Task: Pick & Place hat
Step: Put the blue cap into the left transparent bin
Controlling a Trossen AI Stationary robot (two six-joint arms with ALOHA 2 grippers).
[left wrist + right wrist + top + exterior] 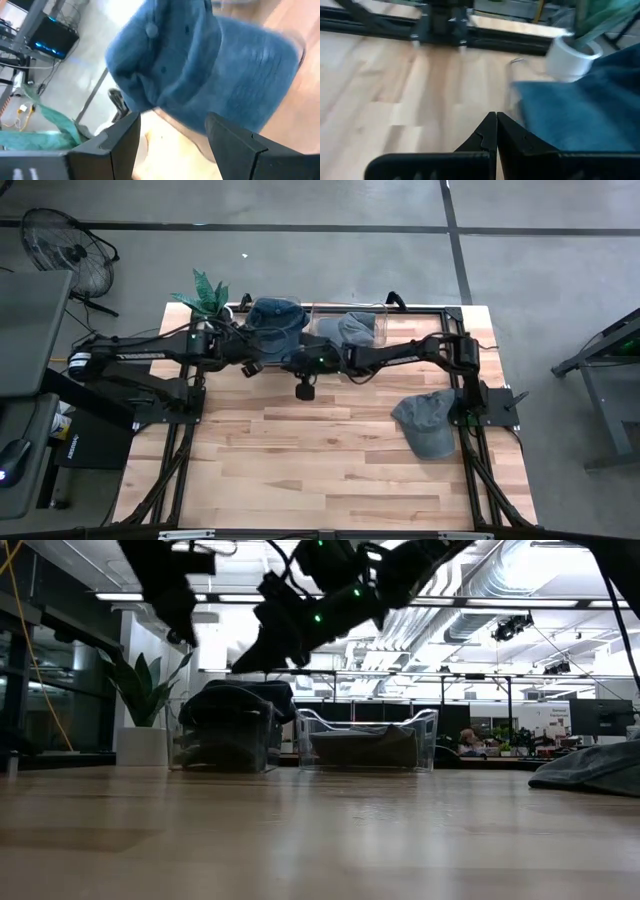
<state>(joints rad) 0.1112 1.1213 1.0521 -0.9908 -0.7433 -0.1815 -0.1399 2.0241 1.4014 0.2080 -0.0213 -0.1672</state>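
A blue bucket hat (270, 315) sits in the left clear bin (225, 735) at the table's far edge, its crown bulging over the rim. A grey hat (355, 328) lies in the right clear bin (368, 740). A grey cap (428, 423) lies flat on the table near the right arm's base. My left gripper (172, 137) is open and hangs just left of the blue hat (200, 65), its fingers apart from it. My right gripper (496, 131) is shut, raised over the table's far part, beside the blue hat (580, 115).
A potted plant (208, 295) stands at the far left corner, next to the left bin. Both arms reach toward each other above the table's far part, high over the bins (320, 600). Bare wood (320, 460) spreads over the near half. A fan (65, 245) stands on the floor.
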